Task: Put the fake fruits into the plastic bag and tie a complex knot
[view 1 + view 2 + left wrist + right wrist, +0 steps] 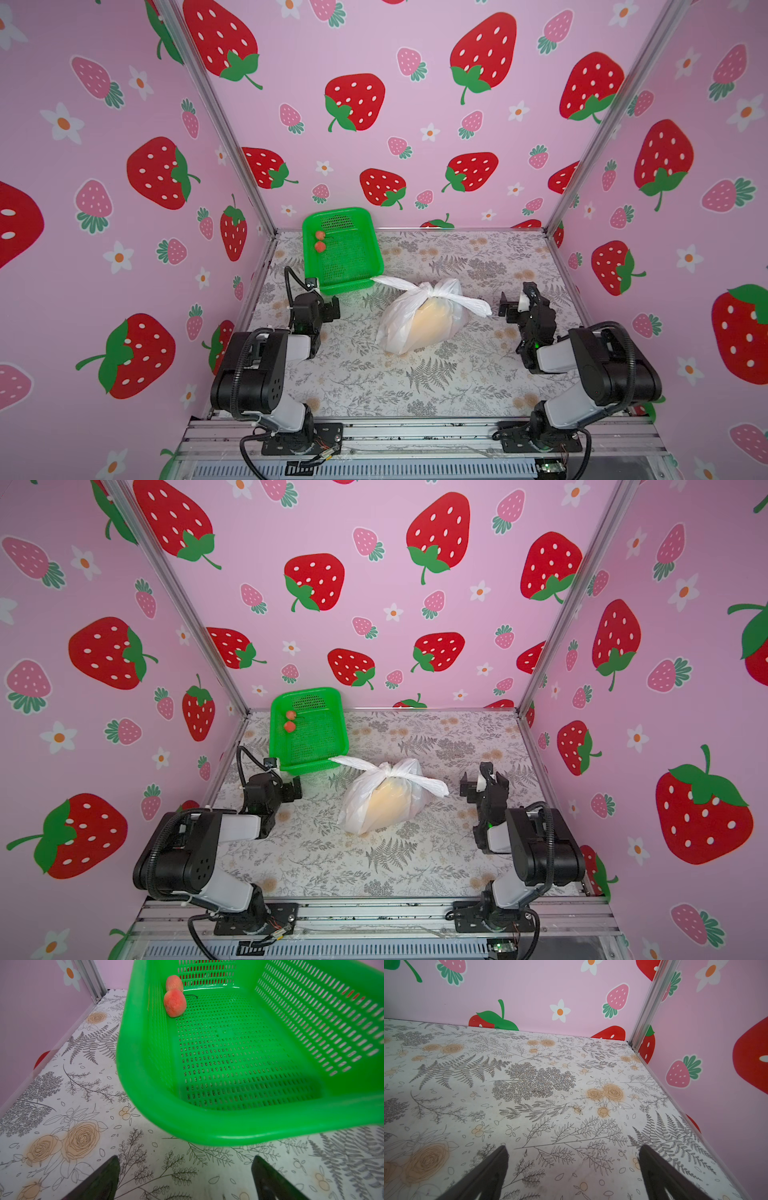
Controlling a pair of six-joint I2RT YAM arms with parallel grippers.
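The plastic bag (419,332) on the desk (374,386) looks light, soft and slippery; its knot (429,291) seems the firmest hold. The left hand (185,1167) and right hand (573,1157) stand open, empty.

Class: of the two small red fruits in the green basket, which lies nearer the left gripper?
The front red fruit, closer to the left gripper; the other fruit sits behind it, deeper in the basket.

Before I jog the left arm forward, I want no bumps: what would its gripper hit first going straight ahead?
Most likely the near rim of the green basket, right ahead of the open, empty left gripper. Only bare table shows between them; the gap is hard to judge.
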